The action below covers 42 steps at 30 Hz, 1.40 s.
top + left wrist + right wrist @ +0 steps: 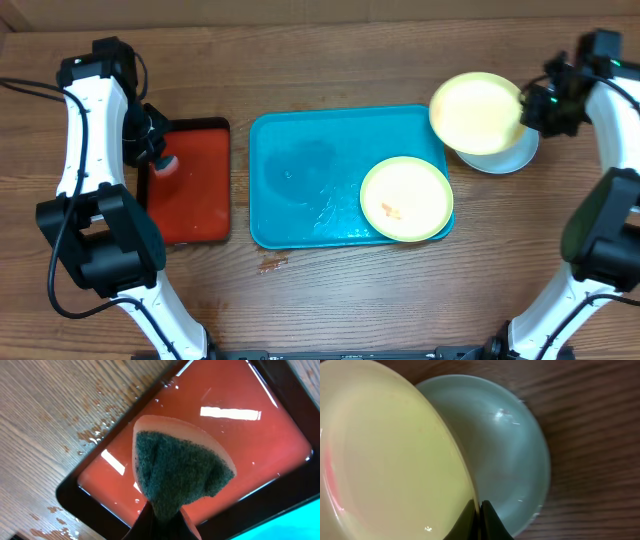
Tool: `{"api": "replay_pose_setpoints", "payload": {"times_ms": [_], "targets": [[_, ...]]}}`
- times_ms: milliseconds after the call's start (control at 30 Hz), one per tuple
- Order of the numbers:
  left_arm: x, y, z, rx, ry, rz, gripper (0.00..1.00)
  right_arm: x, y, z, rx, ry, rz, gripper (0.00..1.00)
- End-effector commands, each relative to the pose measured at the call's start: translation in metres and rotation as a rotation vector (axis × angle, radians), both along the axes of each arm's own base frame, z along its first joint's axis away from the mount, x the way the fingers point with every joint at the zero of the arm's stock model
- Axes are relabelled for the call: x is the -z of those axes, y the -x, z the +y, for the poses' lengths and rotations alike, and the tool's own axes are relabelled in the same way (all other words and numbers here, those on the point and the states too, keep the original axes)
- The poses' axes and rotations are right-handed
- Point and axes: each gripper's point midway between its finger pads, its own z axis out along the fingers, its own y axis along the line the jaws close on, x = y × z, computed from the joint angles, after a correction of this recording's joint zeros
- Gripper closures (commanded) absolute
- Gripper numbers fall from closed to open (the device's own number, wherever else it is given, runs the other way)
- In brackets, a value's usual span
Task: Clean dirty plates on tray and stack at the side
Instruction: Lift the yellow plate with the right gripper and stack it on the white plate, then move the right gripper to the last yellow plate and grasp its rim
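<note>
The turquoise tray lies in the middle of the table. One pale yellow-green plate with orange smears sits in its right front corner. My right gripper is shut on the rim of the second yellow-green plate, holding it tilted over the light blue plate, which rests on the table right of the tray. In the right wrist view the fingers pinch the yellow-green plate above the blue plate. My left gripper is shut on a sponge over the red tray.
The red tray with black rim holds a film of water. Water drops lie on the wood beside it. A small orange smear lies on the table in front of the turquoise tray. The tray's left half is wet.
</note>
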Motion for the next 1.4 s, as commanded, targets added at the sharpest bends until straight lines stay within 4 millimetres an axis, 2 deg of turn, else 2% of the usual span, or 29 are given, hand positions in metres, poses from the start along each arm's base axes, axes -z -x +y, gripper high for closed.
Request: {"api": "replay_pose_setpoints", "payload": {"times_ms": [0, 133, 200, 333, 367, 433, 533, 567, 600, 733, 900, 967, 1033, 1133, 1367], "targets": [[-0.003, -0.003, -0.009, 0.045, 0.004, -0.011, 0.96, 0.000, 0.010, -0.025, 0.125, -0.060, -0.025, 0.96], [-0.003, -0.006, -0.015, 0.060, 0.003, -0.015, 0.96, 0.012, 0.018, -0.040, 0.167, -0.076, -0.023, 0.96], [-0.003, -0.006, -0.016, 0.064, 0.003, -0.017, 0.96, 0.016, 0.019, -0.040, 0.169, -0.074, -0.024, 0.90], [-0.003, -0.008, -0.019, 0.071, 0.002, -0.022, 0.96, 0.022, 0.019, -0.036, 0.161, -0.075, -0.022, 0.70], [-0.003, -0.008, -0.019, 0.072, 0.002, -0.022, 0.96, 0.022, 0.018, -0.032, 0.151, -0.084, -0.024, 0.69], [-0.003, -0.009, -0.020, 0.075, 0.002, -0.022, 0.96, 0.019, 0.012, -0.013, 0.086, -0.140, -0.050, 0.68], [-0.003, -0.009, -0.022, 0.080, 0.002, -0.024, 0.96, 0.002, 0.003, 0.050, -0.192, -0.299, -0.149, 0.63], [-0.003, -0.010, -0.023, 0.081, 0.002, -0.025, 0.96, -0.001, 0.003, 0.063, -0.254, -0.319, -0.164, 0.61], [-0.003, -0.010, -0.023, 0.082, 0.006, -0.027, 0.96, -0.001, 0.005, 0.087, -0.357, -0.322, -0.166, 0.59], [-0.002, -0.011, -0.026, 0.085, 0.015, -0.029, 0.96, 0.007, 0.018, 0.135, -0.598, -0.253, -0.126, 0.54], [-0.002, -0.011, -0.026, 0.092, 0.016, -0.028, 0.96, 0.028, 0.030, 0.164, -0.754, 0.010, 0.006, 0.49], [-0.002, -0.011, -0.026, 0.093, 0.015, -0.029, 0.96, 0.033, 0.032, 0.169, -0.802, 0.110, 0.036, 0.48], [-0.002, -0.011, -0.026, 0.100, 0.016, -0.027, 0.96, 0.036, 0.033, 0.171, -0.837, 0.189, 0.058, 0.37], [-0.002, -0.011, -0.026, 0.100, 0.016, -0.027, 0.96, 0.040, 0.036, 0.172, -0.850, 0.197, 0.071, 0.32], [-0.002, -0.012, -0.026, 0.100, 0.015, -0.031, 0.96, 0.050, 0.052, 0.183, -0.883, 0.114, 0.088, 0.33]]}}
